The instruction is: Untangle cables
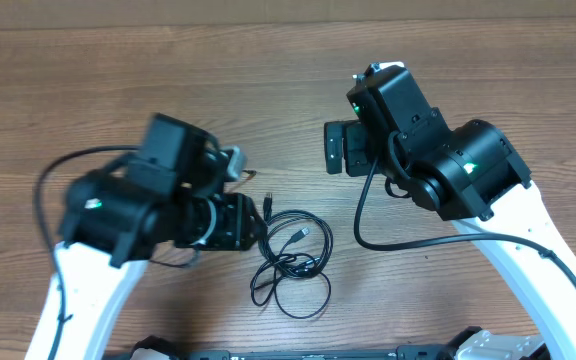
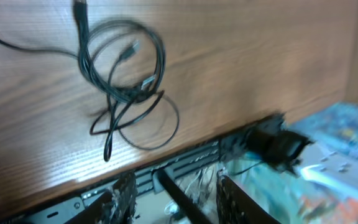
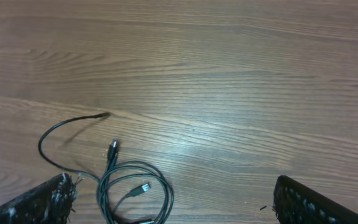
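Wood-grain table [image 1: 268,90] under us, and the cables [image 1: 288,262] are lying loose on it!
We see the thin black cords in one tangled coil between the two arms, near the front edge, with small plugs poking out and one stray end curving away. The left gripper [image 2: 176,193] hovers just beside the coil, fingers parted, gripping nothing. The right gripper [image 3: 178,202] sits farther off, fingers spread wide, holding nothing.

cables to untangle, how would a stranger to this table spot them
On the wooden table, look near the front edge between the left arm and the right arm. The cables lie there as one loose bundle of thin black loops with small plugs, far thinner than the thick wire hanging from the right arm.
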`<state>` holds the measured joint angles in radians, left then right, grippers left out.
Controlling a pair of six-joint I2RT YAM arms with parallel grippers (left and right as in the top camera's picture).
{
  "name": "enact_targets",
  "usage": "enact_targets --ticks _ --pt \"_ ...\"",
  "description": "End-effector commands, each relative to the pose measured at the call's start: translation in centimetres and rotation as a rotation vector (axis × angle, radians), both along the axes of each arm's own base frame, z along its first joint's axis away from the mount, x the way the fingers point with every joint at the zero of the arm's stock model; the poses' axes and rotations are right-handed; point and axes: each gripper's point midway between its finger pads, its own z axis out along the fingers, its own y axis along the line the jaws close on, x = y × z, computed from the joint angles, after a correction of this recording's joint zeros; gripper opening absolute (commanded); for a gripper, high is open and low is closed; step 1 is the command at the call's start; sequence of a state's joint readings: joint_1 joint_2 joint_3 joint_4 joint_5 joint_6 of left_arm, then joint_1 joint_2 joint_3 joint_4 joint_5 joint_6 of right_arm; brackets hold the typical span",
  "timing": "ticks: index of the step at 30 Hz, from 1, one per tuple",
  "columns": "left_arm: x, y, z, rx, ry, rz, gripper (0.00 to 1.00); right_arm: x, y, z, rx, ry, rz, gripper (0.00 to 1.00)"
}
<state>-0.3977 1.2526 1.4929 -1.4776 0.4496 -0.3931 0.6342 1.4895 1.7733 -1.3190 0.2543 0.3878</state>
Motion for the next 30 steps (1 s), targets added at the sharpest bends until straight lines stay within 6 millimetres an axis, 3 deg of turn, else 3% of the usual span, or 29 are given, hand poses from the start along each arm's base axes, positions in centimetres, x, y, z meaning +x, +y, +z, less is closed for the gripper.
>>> enact_targets --ticks 1,4,10,13,16,23,30 --pt "-0.6 -0.6 -3.4 0.034 0.064 -0.018 0.42 0.4 -1.2 0.7 0.002 -0.031 -0.066 1.00" --pt "-0.8 -1.0 -6.0 0.047 0.095 -0.030 0.41 0.6 -1.7 0.6 0.009 -0.024 -0.081 1.00" --pt "-1.7 -0.7 -10.7 0.078 0.170 -0.018 0.18 0.5 -1.7 0.3 0.062 0.022 -0.073 1.00" --pt "-2.3 -0.4 -12.3 0.094 0.213 0.010 0.20 0.5 -1.8 0.2 0.061 0.024 -0.073 1.00" --pt "-2.9 -0.1 -13.7 0.105 0.246 0.024 0.27 0.5 -1.8 0.2 0.061 0.025 -0.074 1.00" --pt "-4.6 0.6 -15.9 0.133 0.325 0.041 0.21 0.3 -1.9 0.1 0.056 0.032 -0.074 1.00" --pt "-5.7 1.2 -17.8 0.152 0.365 0.047 0.22 0.2 -1.7 0.1 0.063 0.039 -0.067 1.00"
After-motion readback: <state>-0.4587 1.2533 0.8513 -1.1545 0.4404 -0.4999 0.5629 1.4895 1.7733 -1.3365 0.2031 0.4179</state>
